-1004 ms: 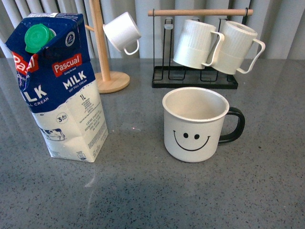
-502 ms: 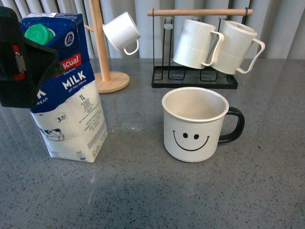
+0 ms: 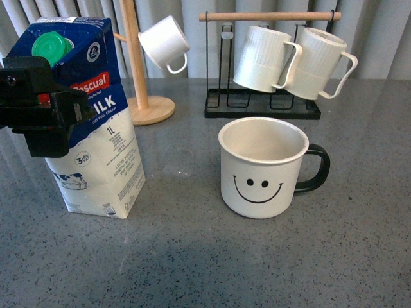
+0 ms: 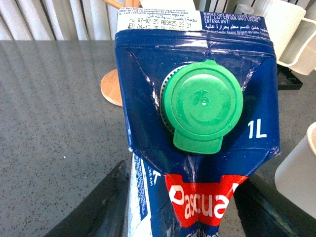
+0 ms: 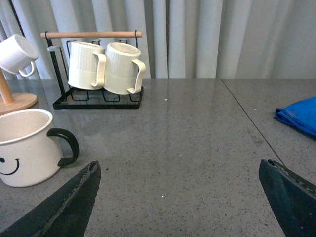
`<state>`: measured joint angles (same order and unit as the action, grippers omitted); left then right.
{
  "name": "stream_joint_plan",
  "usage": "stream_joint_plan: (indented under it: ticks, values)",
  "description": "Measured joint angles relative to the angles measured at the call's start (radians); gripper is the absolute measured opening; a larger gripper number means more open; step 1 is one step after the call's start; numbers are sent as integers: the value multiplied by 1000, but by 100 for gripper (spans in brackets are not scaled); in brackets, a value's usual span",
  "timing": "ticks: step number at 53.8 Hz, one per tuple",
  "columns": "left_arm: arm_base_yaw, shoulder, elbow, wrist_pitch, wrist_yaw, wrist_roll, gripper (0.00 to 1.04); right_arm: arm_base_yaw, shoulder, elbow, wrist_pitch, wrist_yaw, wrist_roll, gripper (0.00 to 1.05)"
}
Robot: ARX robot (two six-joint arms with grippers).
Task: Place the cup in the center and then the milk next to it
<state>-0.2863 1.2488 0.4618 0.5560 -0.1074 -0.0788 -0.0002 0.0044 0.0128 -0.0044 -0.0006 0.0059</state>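
Note:
The cream-white smiley cup (image 3: 264, 168) with a black handle stands near the middle of the grey table; it also shows in the right wrist view (image 5: 23, 146). The blue-and-white Pascual milk carton (image 3: 96, 128) with a green cap stands at the left. My left gripper (image 3: 45, 106) is open, in front of the carton's upper part. In the left wrist view the carton (image 4: 197, 113) fills the frame between the two spread fingers (image 4: 101, 210). My right gripper (image 5: 180, 197) is open and empty over bare table, right of the cup.
A black rack (image 3: 263, 106) holds two white ribbed mugs (image 3: 266, 58) behind the cup. A wooden mug tree (image 3: 141, 96) with a small white mug (image 3: 164, 42) stands behind the carton. A blue cloth (image 5: 298, 116) lies at the far right.
My left gripper came into the front view from the left and has dropped lower in front of the milk carton. Cup and carton have not moved.

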Motion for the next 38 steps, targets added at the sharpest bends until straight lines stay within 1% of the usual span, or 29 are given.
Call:
stream_joint_plan:
  ticks: [1, 2, 4, 5, 7, 10, 12, 15, 21, 29, 38]
  values:
    - [0, 1, 0, 4, 0, 0, 57, 0, 0, 0, 0, 0, 0, 98]
    - [-5, 2, 2, 17, 3, 0, 39, 0, 0, 0, 0, 0, 0, 98]
    - [-5, 2, 4, 21, 3, 1, 30, 0, 0, 0, 0, 0, 0, 98]
    - [-5, 2, 4, 22, 3, 1, 28, 0, 0, 0, 0, 0, 0, 98]
    - [-5, 2, 5, 22, 2, 3, 20, 0, 0, 0, 0, 0, 0, 98]
    - [-5, 2, 6, 21, 1, 5, 10, 0, 0, 0, 0, 0, 0, 98]
    - [-6, 2, 6, 21, 0, 5, 6, 0, 0, 0, 0, 0, 0, 98]
    - [-10, 0, 7, 21, -2, 7, 4, 0, 0, 0, 0, 0, 0, 98]
    - [-25, -7, 11, 20, -21, 9, 3, 0, 0, 0, 0, 0, 0, 98]
    - [-63, -12, 31, 21, -69, 8, 3, 0, 0, 0, 0, 0, 0, 98]
    - [-95, -5, 81, 57, -126, -2, 3, 0, 0, 0, 0, 0, 0, 98]
